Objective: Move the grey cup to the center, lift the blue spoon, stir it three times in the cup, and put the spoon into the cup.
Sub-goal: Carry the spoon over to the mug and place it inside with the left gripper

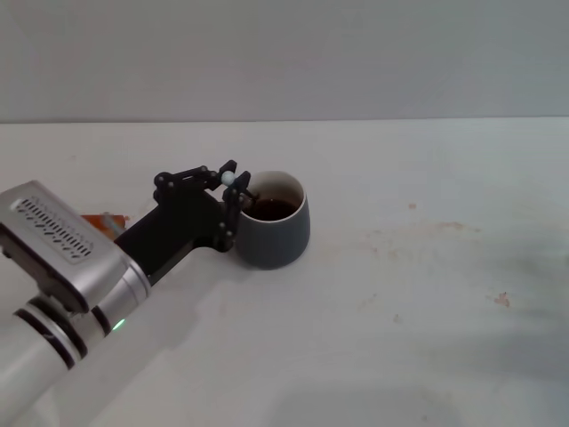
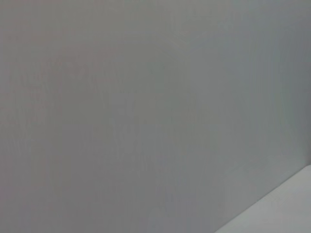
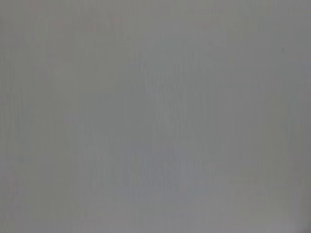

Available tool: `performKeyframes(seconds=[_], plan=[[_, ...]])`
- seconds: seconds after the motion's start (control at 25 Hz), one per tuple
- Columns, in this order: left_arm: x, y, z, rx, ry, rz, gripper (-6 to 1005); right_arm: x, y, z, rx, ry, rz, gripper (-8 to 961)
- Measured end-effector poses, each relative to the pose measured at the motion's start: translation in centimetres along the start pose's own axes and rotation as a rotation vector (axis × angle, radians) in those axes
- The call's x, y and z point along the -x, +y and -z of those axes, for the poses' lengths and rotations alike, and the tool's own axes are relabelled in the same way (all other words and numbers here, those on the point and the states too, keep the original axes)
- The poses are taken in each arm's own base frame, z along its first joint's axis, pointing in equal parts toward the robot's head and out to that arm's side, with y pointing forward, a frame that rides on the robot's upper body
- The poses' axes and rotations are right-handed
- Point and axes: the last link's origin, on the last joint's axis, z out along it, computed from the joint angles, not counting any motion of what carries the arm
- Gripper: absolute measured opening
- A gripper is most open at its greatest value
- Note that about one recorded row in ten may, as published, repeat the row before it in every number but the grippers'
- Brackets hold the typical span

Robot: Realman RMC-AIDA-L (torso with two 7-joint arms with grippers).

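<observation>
Mid-stir, by the look: left gripper (image 1: 233, 189) pinching the blue spoon (image 1: 238, 189) at the grey cup (image 1: 273, 232) rim (left of center), next needing release into the cup.

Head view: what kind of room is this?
Probably a plain test bench: a bare, stained white tabletop, blank grey wall, and a dark grey ceramic mug beside the left gripper.

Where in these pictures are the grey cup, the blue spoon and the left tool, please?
grey cup (image 1: 276, 238): head view, on its dark outer wall.
blue spoon (image 1: 229, 178): head view, on the pale handle tip above the rim.
left tool (image 1: 233, 197): head view, midway between its fingertips.
</observation>
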Motion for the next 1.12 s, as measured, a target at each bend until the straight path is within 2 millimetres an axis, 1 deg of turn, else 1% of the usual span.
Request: performKeyframes(seconds=[0.16, 0.52, 0.56, 0.68, 0.72, 0.84, 1.12], plan=[[-0.5, 0.5, -0.8, 0.024, 0.017, -0.005, 143, 0.0, -0.1, 0.0, -0.002, 0.001, 0.001, -2], [-0.9, 1.1, -1.0, 0.043, 0.03, -0.005, 144, 0.0, -0.2, 0.0, -0.008, 0.002, 0.001, -2], [-1.2, 1.9, -0.8, 0.062, 0.04, 0.006, 144, 0.0, -0.2, 0.0, -0.007, 0.002, 0.001, -2], [-1.4, 2.4, -0.1, 0.062, 0.047, 0.022, 143, 0.0, -0.2, 0.1, -0.006, 0.002, 0.001, -2], [-1.2, 2.4, 0.4, 0.054, 0.043, 0.029, 143, -0.1, -0.2, 0.1, -0.006, 0.002, 0.002, -2], [-0.9, 2.3, 1.1, 0.043, 0.032, 0.036, 143, 0.0, -0.1, 0.1, -0.004, 0.002, 0.002, -2], [-0.1, 1.5, 1.8, 0.007, 0.003, 0.039, 148, 0.0, -0.1, 0.0, -0.001, 0.0, 0.001, -2]])
